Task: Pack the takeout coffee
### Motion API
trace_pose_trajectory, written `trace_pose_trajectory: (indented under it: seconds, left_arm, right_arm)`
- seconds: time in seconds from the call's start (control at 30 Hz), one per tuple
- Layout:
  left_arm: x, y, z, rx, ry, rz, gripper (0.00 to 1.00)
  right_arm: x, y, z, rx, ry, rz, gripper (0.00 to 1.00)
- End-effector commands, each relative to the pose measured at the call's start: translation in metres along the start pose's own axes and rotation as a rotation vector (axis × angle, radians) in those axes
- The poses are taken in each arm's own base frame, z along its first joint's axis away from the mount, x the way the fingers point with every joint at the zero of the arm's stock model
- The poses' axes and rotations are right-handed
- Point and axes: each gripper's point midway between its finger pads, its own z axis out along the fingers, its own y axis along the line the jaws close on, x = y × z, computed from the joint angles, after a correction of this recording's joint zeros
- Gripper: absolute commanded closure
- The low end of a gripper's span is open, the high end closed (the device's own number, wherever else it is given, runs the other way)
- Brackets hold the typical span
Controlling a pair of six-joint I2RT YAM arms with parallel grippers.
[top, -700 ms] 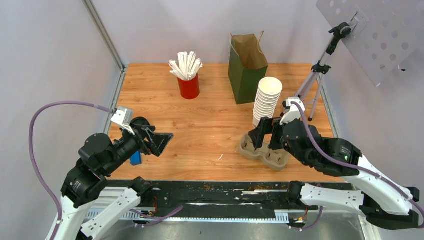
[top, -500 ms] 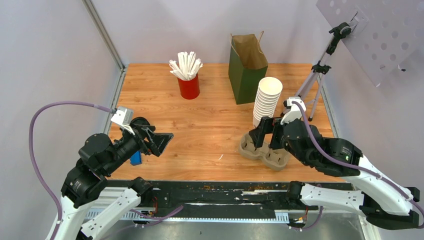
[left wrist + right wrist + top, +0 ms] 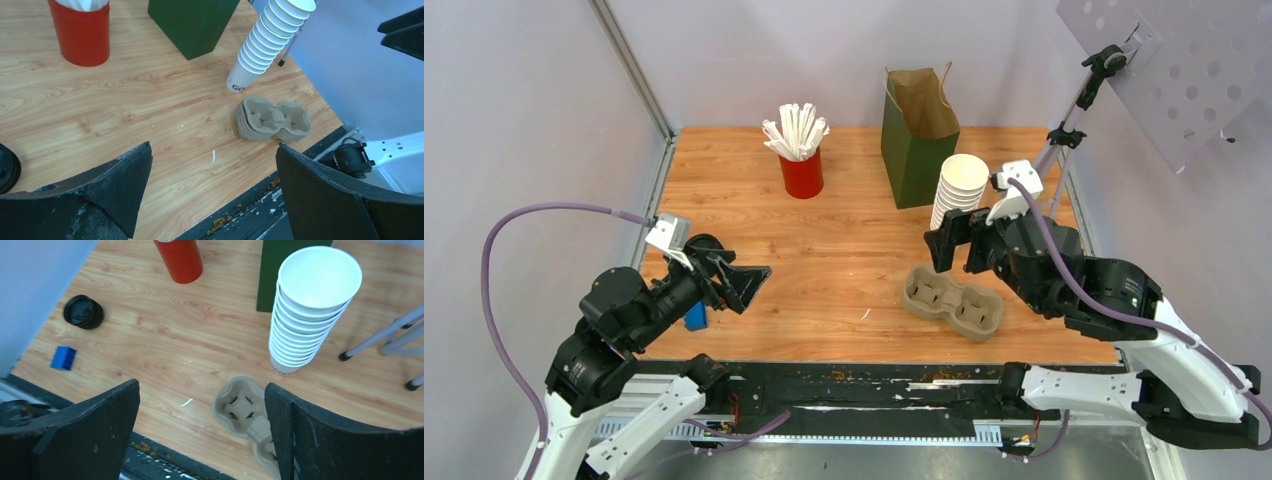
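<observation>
A short stack of round black lids lies at the table's left side. Its edge (image 3: 6, 168) also peeks in at the left of the left wrist view. In the top view the left arm partly hides it. My left gripper (image 3: 747, 284) (image 3: 214, 146) hovers open and empty near the table's left front, to the right of the lids. My right gripper (image 3: 957, 252) (image 3: 201, 385) is open and empty, raised above the brown pulp cup carrier (image 3: 954, 303) (image 3: 244, 406) and apart from it.
A green paper bag (image 3: 919, 135) stands open at the back centre. A tall stack of lidless white cups (image 3: 957, 195) is beside it, close to my right gripper. A red cup of straws (image 3: 802, 172), a small blue block (image 3: 695, 317) and a tripod (image 3: 1049, 180) are also present.
My right gripper has risen and drawn back from the cup carrier toward the stack of cups, leaving the carrier uncovered. The left arm has not moved.
</observation>
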Motion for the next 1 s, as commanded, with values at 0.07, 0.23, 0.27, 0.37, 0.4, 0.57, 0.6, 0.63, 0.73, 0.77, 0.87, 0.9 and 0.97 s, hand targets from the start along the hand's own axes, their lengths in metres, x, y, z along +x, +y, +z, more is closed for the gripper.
trace_pose_trajectory:
  seconds: [0.07,0.23,0.27,0.37,0.4,0.57,0.6,0.63,0.73,0.77,0.87,0.9,0.97]
  left_arm:
    - [-0.013,-0.014,0.002,0.056,-0.040,-0.053,0.00]
    - [-0.012,-0.013,-0.003,0.048,-0.049,-0.096,0.00]
    - [-0.011,-0.012,-0.004,0.045,-0.053,-0.102,0.00]
    - [-0.007,-0.007,-0.005,0.026,-0.061,-0.111,0.00]
    - [-0.005,-0.006,-0.005,0.023,-0.060,-0.115,0.00]
    - [0.009,-0.002,-0.003,0.007,-0.014,-0.125,0.00]
    - [0.012,0.000,-0.003,0.000,-0.003,-0.117,0.00]
    - [0.015,0.002,-0.002,-0.007,0.009,-0.109,0.00]
    - [0.020,0.006,-0.001,-0.026,0.040,-0.085,0.00]
    - [0.021,0.007,0.000,-0.029,0.046,-0.082,0.00]
    - [0.025,0.008,0.005,-0.031,0.055,-0.077,0.00]
    - [0.027,0.010,0.007,-0.033,0.056,-0.072,0.00]
    - [0.033,0.015,0.012,-0.045,0.065,-0.057,0.00]
  right_arm:
    - [-0.033,-0.005,0.020,0.101,-0.073,-0.285,0.08]
    - [-0.042,-0.018,0.048,0.188,0.024,-0.385,0.24]
    - [-0.042,-0.020,0.053,0.183,0.054,-0.385,0.28]
    - [-0.045,-0.026,0.064,0.172,0.111,-0.367,0.41]
    - [-0.042,-0.028,0.069,0.170,0.133,-0.369,0.44]
    - [-0.040,-0.047,0.087,0.232,0.176,-0.367,0.54]
    - [-0.041,-0.050,0.089,0.237,0.180,-0.384,0.54]
    - [-0.043,-0.052,0.091,0.241,0.182,-0.390,0.54]
    - [-0.043,-0.056,0.097,0.229,0.200,-0.402,0.55]
    - [-0.042,-0.059,0.100,0.230,0.210,-0.407,0.55]
    - [-0.039,-0.069,0.113,0.223,0.242,-0.413,0.55]
    - [-0.038,-0.067,0.118,0.197,0.246,-0.419,0.55]
    - [-0.038,-0.064,0.126,0.153,0.253,-0.425,0.57]
